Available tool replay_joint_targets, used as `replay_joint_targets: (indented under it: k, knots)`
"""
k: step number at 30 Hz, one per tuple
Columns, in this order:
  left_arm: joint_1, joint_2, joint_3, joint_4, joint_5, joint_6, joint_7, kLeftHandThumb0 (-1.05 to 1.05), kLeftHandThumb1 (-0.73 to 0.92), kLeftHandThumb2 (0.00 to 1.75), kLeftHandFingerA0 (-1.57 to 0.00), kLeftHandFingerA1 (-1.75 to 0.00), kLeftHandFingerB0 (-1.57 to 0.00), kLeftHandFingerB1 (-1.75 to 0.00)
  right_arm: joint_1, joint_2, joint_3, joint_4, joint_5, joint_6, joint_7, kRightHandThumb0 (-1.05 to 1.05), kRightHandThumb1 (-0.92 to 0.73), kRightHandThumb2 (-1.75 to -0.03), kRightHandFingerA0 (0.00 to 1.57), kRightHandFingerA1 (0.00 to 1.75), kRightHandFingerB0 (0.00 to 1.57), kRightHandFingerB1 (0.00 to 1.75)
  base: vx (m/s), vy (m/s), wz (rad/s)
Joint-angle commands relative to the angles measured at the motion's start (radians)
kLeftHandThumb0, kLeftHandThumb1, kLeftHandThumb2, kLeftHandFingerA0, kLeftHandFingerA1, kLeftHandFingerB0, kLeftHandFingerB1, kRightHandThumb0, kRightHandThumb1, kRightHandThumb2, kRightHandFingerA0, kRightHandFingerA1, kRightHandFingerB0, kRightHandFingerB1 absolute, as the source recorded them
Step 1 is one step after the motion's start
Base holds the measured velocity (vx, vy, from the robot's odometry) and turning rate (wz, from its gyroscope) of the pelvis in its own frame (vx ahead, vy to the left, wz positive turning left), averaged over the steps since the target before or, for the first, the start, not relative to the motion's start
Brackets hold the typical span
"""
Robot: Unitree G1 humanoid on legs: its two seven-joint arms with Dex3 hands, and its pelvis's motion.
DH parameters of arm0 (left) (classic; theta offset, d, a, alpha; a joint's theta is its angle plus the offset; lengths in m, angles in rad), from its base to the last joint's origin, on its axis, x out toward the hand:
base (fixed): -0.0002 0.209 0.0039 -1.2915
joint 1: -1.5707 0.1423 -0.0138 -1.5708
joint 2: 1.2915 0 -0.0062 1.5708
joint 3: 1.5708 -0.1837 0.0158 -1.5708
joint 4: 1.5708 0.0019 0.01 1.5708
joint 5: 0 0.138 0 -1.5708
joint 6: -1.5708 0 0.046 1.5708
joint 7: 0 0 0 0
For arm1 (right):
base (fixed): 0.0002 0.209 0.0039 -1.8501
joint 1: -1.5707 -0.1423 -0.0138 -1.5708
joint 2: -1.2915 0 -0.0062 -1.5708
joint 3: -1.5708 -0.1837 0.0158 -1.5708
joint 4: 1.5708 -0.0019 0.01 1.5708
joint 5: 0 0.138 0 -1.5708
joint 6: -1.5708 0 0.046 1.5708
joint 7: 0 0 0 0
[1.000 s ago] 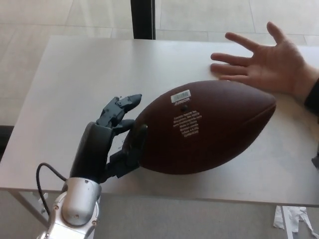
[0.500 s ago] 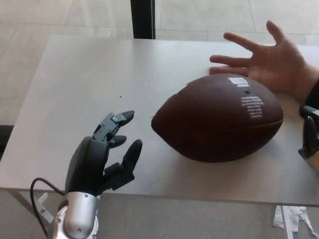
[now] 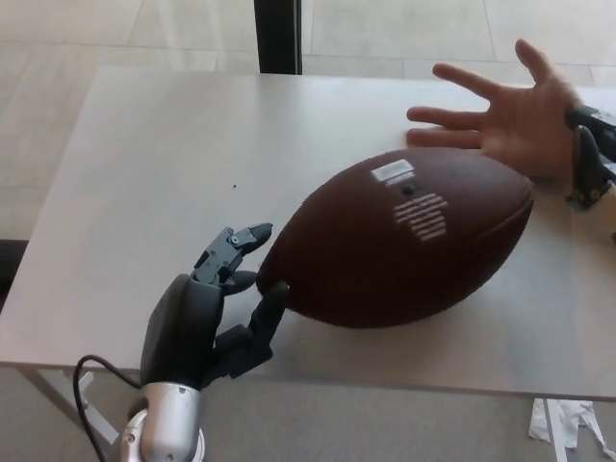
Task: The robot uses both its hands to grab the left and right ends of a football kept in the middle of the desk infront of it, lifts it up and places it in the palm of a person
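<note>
The brown football (image 3: 399,241) lies on the grey desk (image 3: 164,164), its white print facing up. My left hand (image 3: 217,308) is open at the ball's left end, its fingertips (image 3: 252,235) and thumb right against the leather. Only part of my right hand (image 3: 589,154) shows at the right edge, a little beyond the ball's right end and not touching it. A person's hand (image 3: 520,111) rests palm up with spread fingers on the desk, just behind the ball's right half.
A dark post (image 3: 279,34) stands behind the desk's far edge. The near edge of the desk runs just below the ball. White paper scraps (image 3: 568,423) lie on the floor at lower right. A black cable (image 3: 96,371) loops by my left wrist.
The ball has rolled back leftward against my left hand, and its print has turned. My left hand has moved down at the ball's end. My right hand has risen beside the person's hand.
</note>
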Motion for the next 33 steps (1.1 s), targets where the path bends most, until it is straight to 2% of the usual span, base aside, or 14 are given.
replay_joint_targets:
  k: [1,17,18,19,20,21,25,26,27,28,29,30,31,33]
  knots:
    - [0.004,-0.011,0.001,0.03,0.031,-0.054,0.03,-0.89,0.92,0.78,-0.45,-0.66,-0.33,-0.45,-0.024,-0.033,-0.021,0.059,-0.007,0.029,0.017,-0.88,-0.91,-0.68,0.42,0.42,0.36,0.31,0.0,0.0,0.0]
    - [0.025,-0.04,-0.015,0.125,0.032,-0.17,0.067,-0.91,0.92,0.78,-0.5,-0.67,-0.33,-0.46,0.042,0.048,-0.014,0.117,-0.012,-0.03,-0.005,-0.99,-0.81,-0.84,0.39,0.5,0.35,0.36,0.0,0.0,0.0]
    - [0.024,-0.042,-0.014,0.129,0.033,-0.174,0.069,-0.92,0.91,0.8,-0.51,-0.67,-0.33,-0.46,0.046,0.054,-0.015,0.119,-0.016,-0.032,-0.009,-0.91,-0.92,-0.73,0.42,0.46,0.37,0.33,0.0,0.0,0.0]
    - [0.026,-0.047,-0.013,0.127,0.03,-0.168,0.065,-0.92,0.91,0.8,-0.48,-0.65,-0.34,-0.46,0.05,0.059,-0.013,0.118,-0.025,-0.032,-0.02,-0.89,-0.75,-1.14,0.39,0.55,0.33,0.47,0.0,0.0,0.0]
    - [0.027,-0.049,-0.012,0.126,0.028,-0.166,0.064,-0.92,0.91,0.8,-0.48,-0.65,-0.34,-0.46,0.052,0.06,-0.013,0.117,-0.028,-0.031,-0.024,-0.89,-0.75,-1.14,0.39,0.55,0.33,0.47,0.0,0.0,0.0]
    - [0.026,-0.051,-0.01,0.133,0.028,-0.171,0.068,-0.93,0.92,0.79,-0.48,-0.65,-0.36,-0.46,0.05,0.067,-0.02,0.122,-0.023,-0.032,-0.027,-0.89,-0.92,-0.74,0.45,0.47,0.38,0.34,0.0,0.0,0.0]
    - [0.037,-0.056,-0.009,0.133,0.032,-0.173,0.072,-0.92,0.91,0.8,-0.47,-0.64,-0.34,-0.45,0.023,0.092,-0.054,0.138,0.003,-0.041,-0.041,-0.94,-0.92,-0.72,0.49,0.49,0.39,0.33,0.0,0.0,0.0]
    - [0.041,-0.053,-0.011,0.134,0.037,-0.173,0.071,-0.92,0.92,0.8,-0.48,-0.62,-0.33,-0.44,0.006,0.098,-0.063,0.147,0.011,-0.039,-0.042,-0.98,-0.78,-1.17,0.47,0.58,0.36,0.47,0.0,0.0,0.0]
    - [0.041,-0.051,-0.011,0.139,0.039,-0.178,0.072,-0.91,0.92,0.8,-0.48,-0.63,-0.33,-0.45,-0.007,0.101,-0.067,0.155,0.011,-0.04,-0.043,-0.94,-0.76,-1.16,0.45,0.58,0.35,0.47,0.0,0.0,0.0]
    - [0.039,-0.05,-0.011,0.153,0.037,-0.193,0.073,-0.9,0.92,0.81,-0.49,-0.65,-0.31,-0.44,-0.025,0.101,-0.065,0.166,0.001,-0.039,-0.046,-0.9,-0.92,-0.72,0.49,0.46,0.39,0.32,0.0,0.0,0.0]
    - [0.04,-0.051,-0.011,0.163,0.032,-0.206,0.073,-0.9,0.92,0.81,-0.49,-0.65,-0.31,-0.44,-0.039,0.099,-0.061,0.172,-0.008,-0.032,-0.05,-0.9,-0.92,-0.72,0.49,0.46,0.39,0.32,0.0,0.0,0.0]
    - [0.041,-0.051,-0.011,0.171,0.027,-0.209,0.067,-0.88,0.92,0.79,-0.48,-0.65,-0.32,-0.44,-0.051,0.104,-0.064,0.174,-0.006,-0.022,-0.056,-0.85,-0.74,-1.15,0.43,0.55,0.35,0.48,0.0,0.0,0.0]
    - [0.044,-0.053,-0.012,0.169,0.023,-0.202,0.059,-0.88,0.91,0.8,-0.47,-0.63,-0.32,-0.44,-0.056,0.107,-0.065,0.18,-0.003,-0.027,-0.052,-0.91,-0.92,-0.72,0.48,0.45,0.41,0.33,0.0,0.0,0.0]
    - [0.049,-0.056,-0.015,0.178,0.022,-0.215,0.06,-0.88,0.91,0.8,-0.47,-0.63,-0.32,-0.44,-0.056,0.111,-0.067,0.177,-0.001,-0.025,-0.051,-0.92,-0.92,-0.72,0.44,0.43,0.41,0.33,0.0,0.0,0.0]
